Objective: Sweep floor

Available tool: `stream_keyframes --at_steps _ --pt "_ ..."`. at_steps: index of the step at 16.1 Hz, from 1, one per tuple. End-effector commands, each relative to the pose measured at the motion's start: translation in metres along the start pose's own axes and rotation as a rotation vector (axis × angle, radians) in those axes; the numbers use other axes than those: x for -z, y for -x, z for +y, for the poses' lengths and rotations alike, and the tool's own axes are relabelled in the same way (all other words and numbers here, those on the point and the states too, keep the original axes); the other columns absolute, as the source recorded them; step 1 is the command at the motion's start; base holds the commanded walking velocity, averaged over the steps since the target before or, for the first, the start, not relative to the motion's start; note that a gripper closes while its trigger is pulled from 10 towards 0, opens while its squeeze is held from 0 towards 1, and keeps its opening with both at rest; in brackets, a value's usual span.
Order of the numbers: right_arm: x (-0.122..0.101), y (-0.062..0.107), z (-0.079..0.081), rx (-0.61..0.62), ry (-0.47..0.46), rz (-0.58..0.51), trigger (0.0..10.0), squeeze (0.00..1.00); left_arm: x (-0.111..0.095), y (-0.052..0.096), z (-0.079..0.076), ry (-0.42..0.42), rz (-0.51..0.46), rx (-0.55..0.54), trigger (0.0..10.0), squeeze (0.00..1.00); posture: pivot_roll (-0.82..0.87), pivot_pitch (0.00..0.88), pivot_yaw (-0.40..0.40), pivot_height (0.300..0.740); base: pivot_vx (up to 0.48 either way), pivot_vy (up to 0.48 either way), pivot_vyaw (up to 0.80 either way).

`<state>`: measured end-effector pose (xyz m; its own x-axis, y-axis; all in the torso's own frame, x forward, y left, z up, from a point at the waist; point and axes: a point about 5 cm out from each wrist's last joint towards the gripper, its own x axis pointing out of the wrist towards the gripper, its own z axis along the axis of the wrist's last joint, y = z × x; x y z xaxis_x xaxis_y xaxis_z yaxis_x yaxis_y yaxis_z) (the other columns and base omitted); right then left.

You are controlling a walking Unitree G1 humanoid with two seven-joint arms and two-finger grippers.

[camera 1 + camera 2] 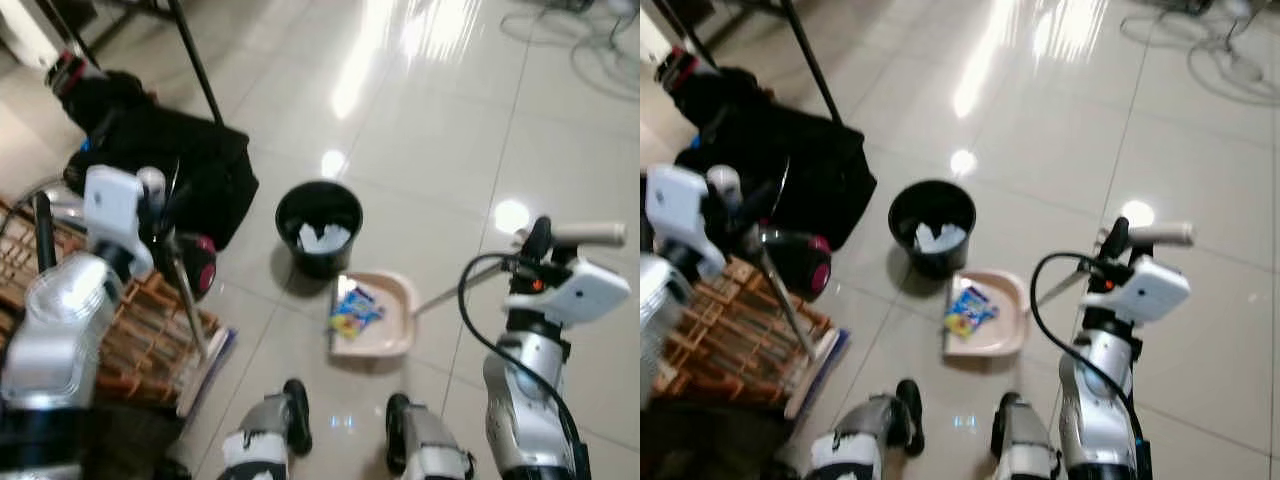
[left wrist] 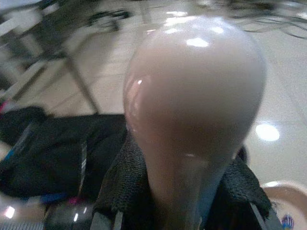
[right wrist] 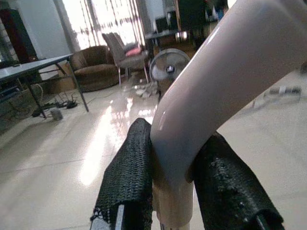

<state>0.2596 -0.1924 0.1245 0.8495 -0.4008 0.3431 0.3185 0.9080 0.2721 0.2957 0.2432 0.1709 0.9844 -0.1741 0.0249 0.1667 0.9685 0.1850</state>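
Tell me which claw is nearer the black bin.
Left, narrowly. The left claw, shut on the broom handle, is beside the black bin on the robot's left. The right claw, gripping the dustpan handle, sits farther off on its right.

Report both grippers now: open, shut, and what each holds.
Left gripper: shut on the broom handle.
Right gripper: shut on the dustpan handle.
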Motion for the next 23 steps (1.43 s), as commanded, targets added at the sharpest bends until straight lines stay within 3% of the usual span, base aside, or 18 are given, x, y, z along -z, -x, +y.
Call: stream_keyframes --at_steps 1,4,7,11,16,19,20,23 --pt "-0.007 -0.002 0.004 0.008 -0.08 0.003 10.0 0.0 0.016 0.006 0.006 0.032 0.033 -0.088 10.0 0.0 0.0 0.183 0.08 0.74 0.0 0.0 0.0" --pt "-0.008 -0.004 0.006 -0.007 -0.136 0.021 10.0 0.0 0.025 0.009 -0.005 0.043 0.058 -0.068 10.0 0.0 0.01 0.163 0.077 0.74 0.0 0.0 0.0" --pt "-0.006 -0.004 0.011 -0.034 -0.199 0.081 10.0 0.0 0.032 0.013 0.004 -0.007 0.075 -0.12 10.0 0.0 0.01 0.143 0.069 0.74 0.0 0.0 0.0" --pt "-0.014 -0.011 0.04 -0.156 -0.344 0.142 10.0 0.0 0.041 0.017 0.008 -0.027 0.106 -0.156 10.0 0.0 0.01 0.132 0.063 0.74 0.0 0.0 0.0" --pt "-0.028 -0.023 0.062 -0.256 -0.415 0.198 10.0 0.0 0.046 0.016 -0.003 -0.046 0.105 -0.135 10.0 0.0 0.0 0.128 0.063 0.74 0.0 0.0 0.0" --pt "-0.054 -0.037 0.07 -0.28 -0.428 0.138 10.0 0.0 0.047 0.018 -0.004 -0.048 0.107 -0.136 10.0 0.0 0.0 0.128 0.063 0.74 0.0 0.0 0.0" --pt "-0.065 -0.045 0.069 -0.287 -0.388 0.102 10.0 0.0 0.046 0.018 -0.006 -0.03 0.106 -0.127 10.0 0.0 0.0 0.129 0.062 0.74 0.0 0.0 0.0" --pt "-0.102 -0.071 0.053 -0.229 -0.379 -0.019 10.0 0.0 0.04 0.012 -0.024 0.012 0.093 -0.049 10.0 0.0 -0.01 0.123 0.063 0.74 0.0 0.0 0.0"
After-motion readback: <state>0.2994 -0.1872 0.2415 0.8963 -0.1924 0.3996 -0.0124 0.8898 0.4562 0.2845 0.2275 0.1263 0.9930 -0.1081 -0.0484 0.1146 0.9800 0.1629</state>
